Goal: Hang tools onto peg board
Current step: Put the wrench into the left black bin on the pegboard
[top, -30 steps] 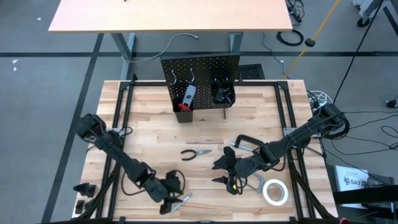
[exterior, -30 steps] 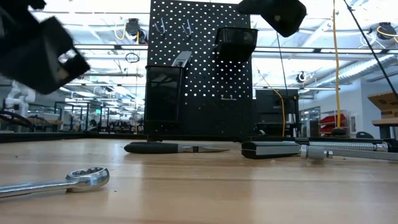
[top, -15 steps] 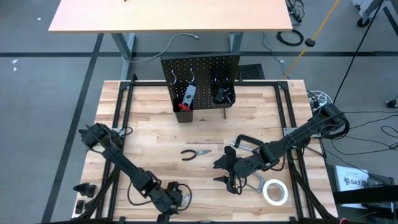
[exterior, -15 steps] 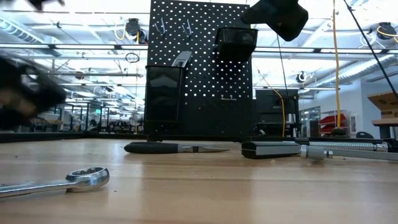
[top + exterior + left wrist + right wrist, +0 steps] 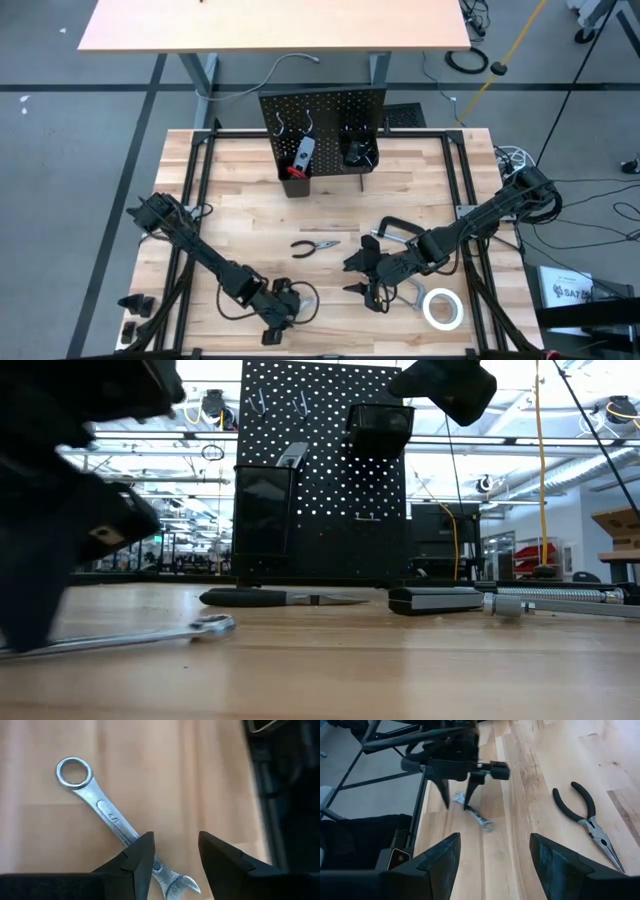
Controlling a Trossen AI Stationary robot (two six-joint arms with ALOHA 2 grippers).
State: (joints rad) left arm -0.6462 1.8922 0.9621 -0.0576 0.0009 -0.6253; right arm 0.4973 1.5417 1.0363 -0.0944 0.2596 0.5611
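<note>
Peg board point(image 5: 322, 128), an upright black perforated metal panel with two black bins, stands at upper centre of the overhead frame on the tan wooden table point(image 5: 240, 200). At lower left, the left gripper point(image 5: 288, 312) hangs over a silver wrench point(image 5: 112, 824) lying flat (fingers parted, one overlapping the shaft, nothing gripped). At lower right, the right gripper point(image 5: 362, 277) hovers with jaws apart and empty beside a grey bar clamp point(image 5: 400, 235). Dark-handled pliers point(image 5: 314, 246) lie at centre; a white tape roll point(image 5: 442, 308) sits at lower right.

Left gripper point(image 5: 456, 797) fingers astride wrench point(image 5: 479, 818); pliers point(image 5: 588, 824) apart.
</note>
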